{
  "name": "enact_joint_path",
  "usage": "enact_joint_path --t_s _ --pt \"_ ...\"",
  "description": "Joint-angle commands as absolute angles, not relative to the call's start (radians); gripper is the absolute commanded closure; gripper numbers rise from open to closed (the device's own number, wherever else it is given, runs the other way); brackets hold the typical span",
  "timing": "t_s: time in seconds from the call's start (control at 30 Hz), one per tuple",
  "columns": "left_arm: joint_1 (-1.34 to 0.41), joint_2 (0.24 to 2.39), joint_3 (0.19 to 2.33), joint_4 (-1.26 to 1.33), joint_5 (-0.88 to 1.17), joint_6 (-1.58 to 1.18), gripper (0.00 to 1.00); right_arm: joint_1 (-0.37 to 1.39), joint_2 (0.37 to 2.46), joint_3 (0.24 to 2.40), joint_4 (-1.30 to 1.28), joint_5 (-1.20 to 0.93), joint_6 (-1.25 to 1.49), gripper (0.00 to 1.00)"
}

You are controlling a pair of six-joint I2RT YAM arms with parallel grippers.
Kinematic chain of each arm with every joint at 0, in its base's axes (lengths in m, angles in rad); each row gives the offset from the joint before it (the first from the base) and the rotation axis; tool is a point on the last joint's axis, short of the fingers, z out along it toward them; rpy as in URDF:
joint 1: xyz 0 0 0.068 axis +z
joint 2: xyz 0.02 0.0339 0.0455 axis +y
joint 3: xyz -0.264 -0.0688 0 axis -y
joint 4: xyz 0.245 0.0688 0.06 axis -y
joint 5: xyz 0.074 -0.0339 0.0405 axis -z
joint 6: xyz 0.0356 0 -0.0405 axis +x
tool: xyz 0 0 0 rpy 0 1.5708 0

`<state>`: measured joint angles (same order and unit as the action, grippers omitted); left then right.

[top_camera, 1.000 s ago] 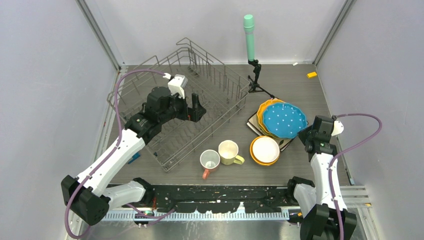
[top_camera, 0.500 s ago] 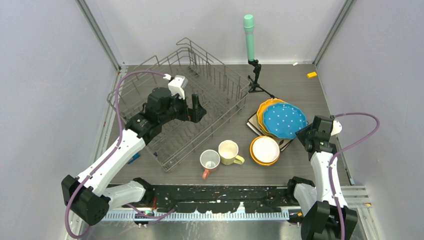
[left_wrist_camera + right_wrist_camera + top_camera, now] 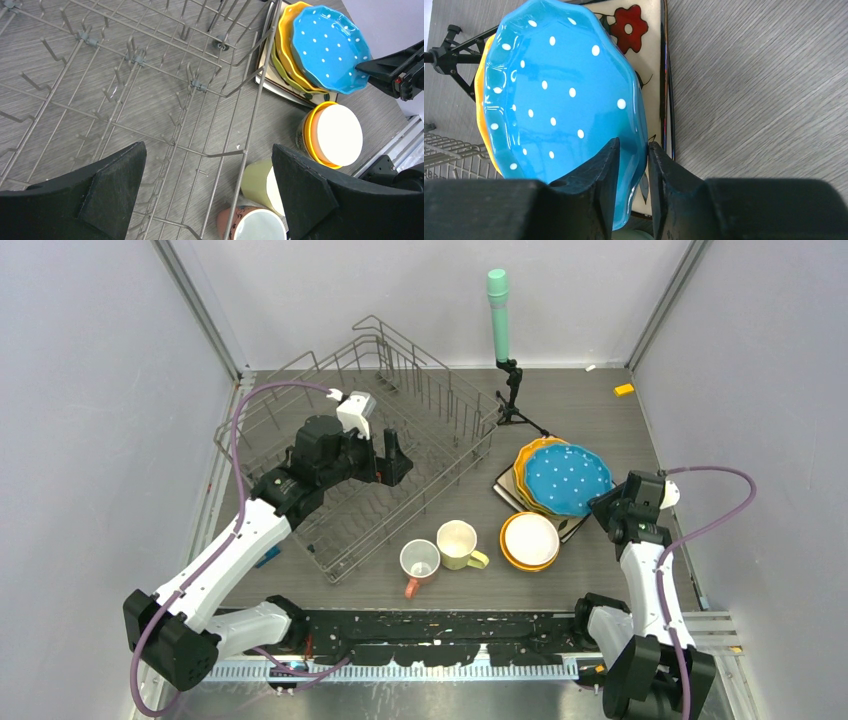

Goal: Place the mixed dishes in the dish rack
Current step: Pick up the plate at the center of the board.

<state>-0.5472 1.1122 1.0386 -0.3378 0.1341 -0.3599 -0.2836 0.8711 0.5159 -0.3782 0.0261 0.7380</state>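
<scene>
Blue plate (image 3: 554,95) — glossy, scalloped, white-dotted, right gripper (image 3: 633,146) narrow astride its rim, grip unclear, left gripper (image 3: 207,150) spread wide.

Bright even light, sheen on blue plate (image 3: 549,90)

The white square plate (image 3: 649,55) lies mostly hidden under the blue plate (image 3: 559,95) — edges only.

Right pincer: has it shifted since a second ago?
Yes. The right pincer has edged left, closer to the blue plate, judged against the fixed tripod.
</scene>
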Motion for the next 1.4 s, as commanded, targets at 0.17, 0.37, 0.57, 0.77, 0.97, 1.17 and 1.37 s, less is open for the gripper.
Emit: enact_joint_path --t_s 0.17,0.37,0.57,0.77,0.97,1.17,1.37 --pt "-0.541 1.087 1.034 -0.297 0.141 -0.359 0.0 -0.283 0.863 0.502 -0.314 0.014 0.764 0.87" --pt "-0.541 1.087 1.038 -0.296 0.142 -0.36 0.0 -0.282 0.859 0.536 -0.324 -0.017 0.769 1.0" --pt "-0.541 1.088 1.038 -0.297 0.143 -0.36 0.0 -0.284 0.848 0.589 -0.336 -0.075 0.805 1.0" --pt "-0.541 1.081 1.037 -0.301 0.135 -0.359 0.0 -0.283 0.831 0.621 -0.336 -0.11 0.871 1.0" --pt "-0.541 1.079 1.039 -0.304 0.113 -0.362 0.0 -0.285 0.824 0.64 -0.336 -0.12 0.918 1.0" --pt "-0.541 1.079 1.043 -0.311 0.072 -0.368 0.0 -0.285 0.812 0.647 -0.336 -0.124 0.941 1.0" --pt "-0.541 1.09 1.046 -0.316 0.069 -0.376 0.0 -0.286 0.807 0.652 -0.336 -0.134 0.948 1.0"
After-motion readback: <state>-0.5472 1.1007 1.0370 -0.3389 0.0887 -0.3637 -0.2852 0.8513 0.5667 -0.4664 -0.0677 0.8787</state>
